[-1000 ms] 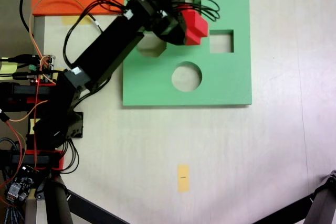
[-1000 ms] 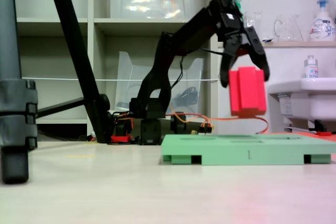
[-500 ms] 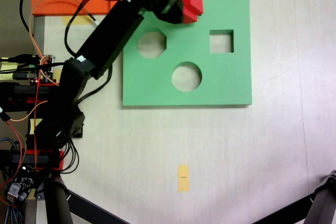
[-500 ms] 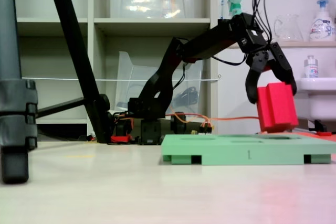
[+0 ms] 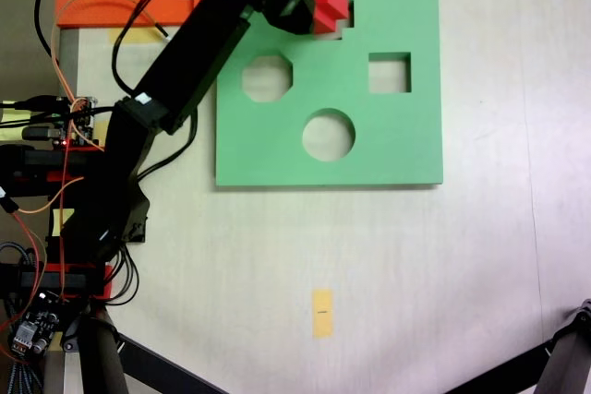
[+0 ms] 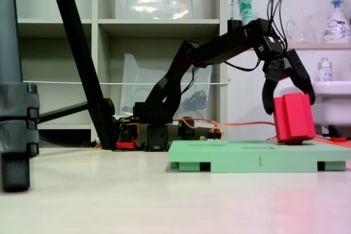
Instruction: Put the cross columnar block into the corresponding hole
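Lowered further, red block [image 6: 294,118] now touching the green board [image 5: 388,149]; gripper [image 6: 289,92] clamped around it; below, plus-shaped hole [image 5: 344,25] barely visible; insertion likely next.

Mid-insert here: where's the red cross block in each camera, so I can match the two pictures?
Fixed view from above: the red cross block sits near the top edge of the green board, left of the square cutout, in the gripper.
Fixed view from the side: the block is at the right, tilted, its base at the board's top.
Shared landmark: the green board.
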Controlling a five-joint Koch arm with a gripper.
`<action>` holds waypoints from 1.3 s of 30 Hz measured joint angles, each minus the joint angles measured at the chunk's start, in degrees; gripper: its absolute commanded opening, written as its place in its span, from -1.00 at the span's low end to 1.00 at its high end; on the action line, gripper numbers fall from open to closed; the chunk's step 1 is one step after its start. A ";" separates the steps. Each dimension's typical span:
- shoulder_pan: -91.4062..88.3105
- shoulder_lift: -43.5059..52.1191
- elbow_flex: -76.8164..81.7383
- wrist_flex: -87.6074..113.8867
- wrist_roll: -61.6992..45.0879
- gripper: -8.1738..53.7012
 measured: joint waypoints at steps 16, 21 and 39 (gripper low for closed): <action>0.18 -0.53 -1.41 -0.18 0.00 -0.13; 0.18 -0.44 -1.41 -0.18 0.00 -0.13; 0.88 -0.18 -1.41 2.11 -0.18 -0.13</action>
